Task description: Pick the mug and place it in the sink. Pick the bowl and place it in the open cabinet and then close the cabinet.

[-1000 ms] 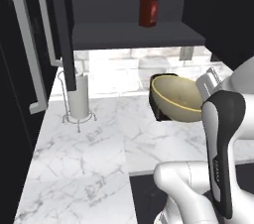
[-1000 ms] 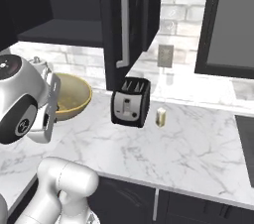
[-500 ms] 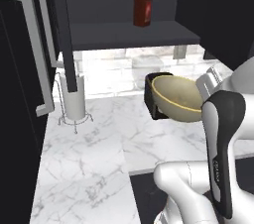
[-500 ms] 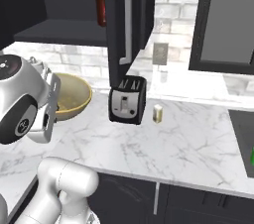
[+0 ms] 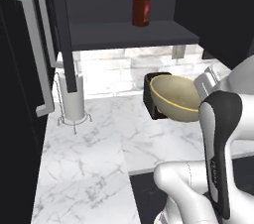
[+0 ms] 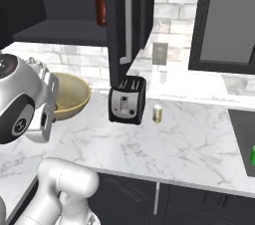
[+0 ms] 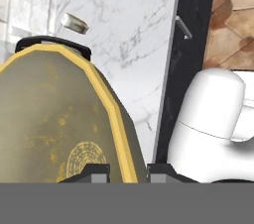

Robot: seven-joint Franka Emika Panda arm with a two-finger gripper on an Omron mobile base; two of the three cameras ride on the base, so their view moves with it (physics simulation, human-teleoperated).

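Under the open cabinet [image 5: 124, 34], your base has barely moved this past second, bowl [image 5: 178, 99] still pinched by its rim in the gripper [image 7: 128, 171], so lift it onto the shelf next.

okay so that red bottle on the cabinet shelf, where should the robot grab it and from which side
Grip the red bottle around its straight body below the cap, coming level from the open front of the cabinet. It stands upright near the shelf's back, and I'd guess the cabinet's top leaves little room overhead.

bowl [image 5: 177, 98]: olive-gold | counter [image 5: 94, 153]: white marble | bottle [image 5: 141, 7]: red
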